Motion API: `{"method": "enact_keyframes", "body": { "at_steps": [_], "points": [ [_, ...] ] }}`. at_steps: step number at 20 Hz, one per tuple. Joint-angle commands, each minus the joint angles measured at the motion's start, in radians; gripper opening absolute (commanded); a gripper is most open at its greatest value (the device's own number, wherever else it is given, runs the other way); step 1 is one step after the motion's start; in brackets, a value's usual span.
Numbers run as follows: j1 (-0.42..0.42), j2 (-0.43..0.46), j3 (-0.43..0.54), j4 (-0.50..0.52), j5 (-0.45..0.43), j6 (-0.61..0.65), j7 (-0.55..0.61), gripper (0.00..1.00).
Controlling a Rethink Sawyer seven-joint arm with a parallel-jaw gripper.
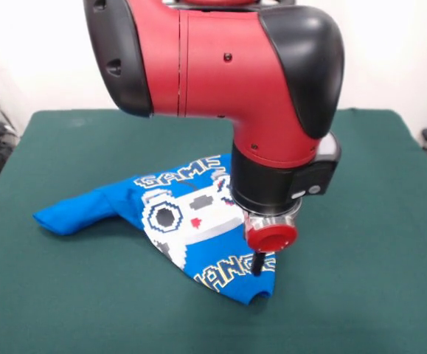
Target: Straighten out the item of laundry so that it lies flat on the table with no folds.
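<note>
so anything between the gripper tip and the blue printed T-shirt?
Nothing in the front view: the gripper hovers above the bright blue T-shirt near its front edge, over the lettering.

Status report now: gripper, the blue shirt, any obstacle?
Gripper above shirt's near edge, jaw state unclear. T-shirt bunched, folded, not flat. Table holds nothing else in view.

The red and black arm bends down from twelve o'clock, wrist vertical, its gripper a dark tip pointing toward six o'clock.
</note>
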Motion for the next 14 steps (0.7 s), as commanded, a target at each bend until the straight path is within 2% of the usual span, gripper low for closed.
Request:
{"method": "enact_keyframes", "body": {
  "at_steps": [1, 6, 14],
  "points": [
    [0.021, 0.036, 0.046, 0.106, -0.06, 0.015, -0.338, 1.0],
    [0.015, 0.084, 0.041, 0.094, -0.101, -0.044, -0.331, 1.0],
    [0.002, 0.106, 0.041, 0.108, -0.151, -0.083, -0.31, 1.0]
  ]
}}
